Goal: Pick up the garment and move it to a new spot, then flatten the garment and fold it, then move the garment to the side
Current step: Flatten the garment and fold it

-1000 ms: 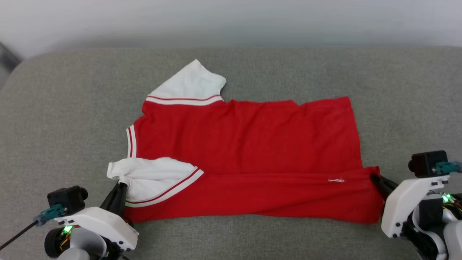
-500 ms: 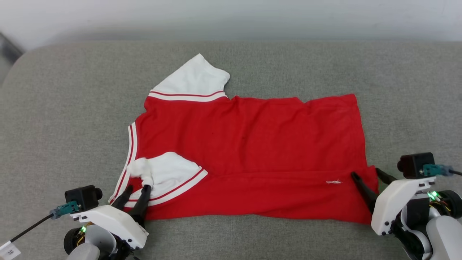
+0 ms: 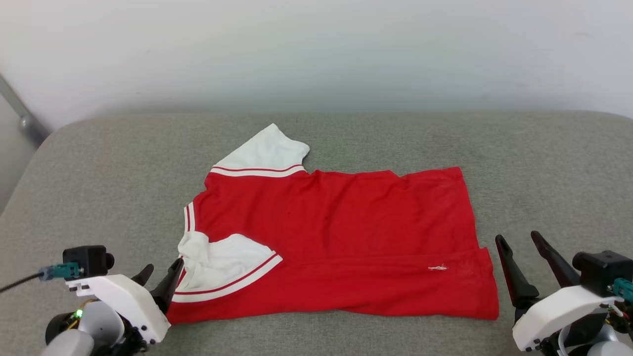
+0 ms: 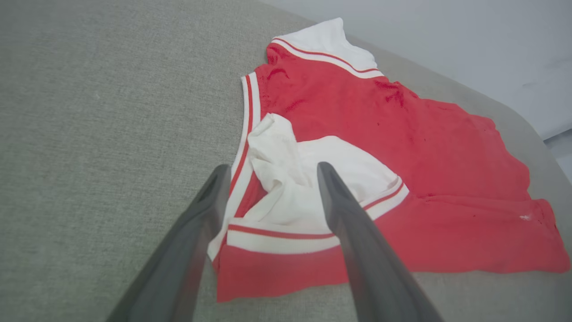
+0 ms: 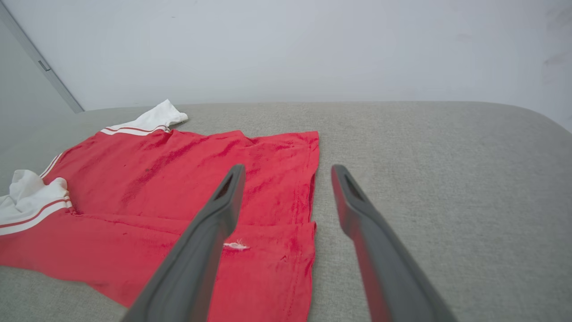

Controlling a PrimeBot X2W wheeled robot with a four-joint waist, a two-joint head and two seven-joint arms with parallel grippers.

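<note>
The garment, a bright red shirt with white sleeve panels and striped trim, lies spread on the grey cushion, its near long edge folded over the body. One white sleeve is tucked onto the red cloth near the left. My left gripper stands open at the shirt's lower left corner, holding nothing. In the left wrist view its fingers hover above the white sleeve. My right gripper is open just right of the hem, clear of the cloth; its fingers frame the hem edge.
A pale wall rises behind the cushion's far edge. A dark slanted bar runs at the far left. Bare cushion lies on both sides of the shirt and beyond it.
Both grippers let go of the shirt's near edge, opened and drew back from it. The folded edge and sleeve now rest on the body. The head camera tilted up, shifting the whole picture.
</note>
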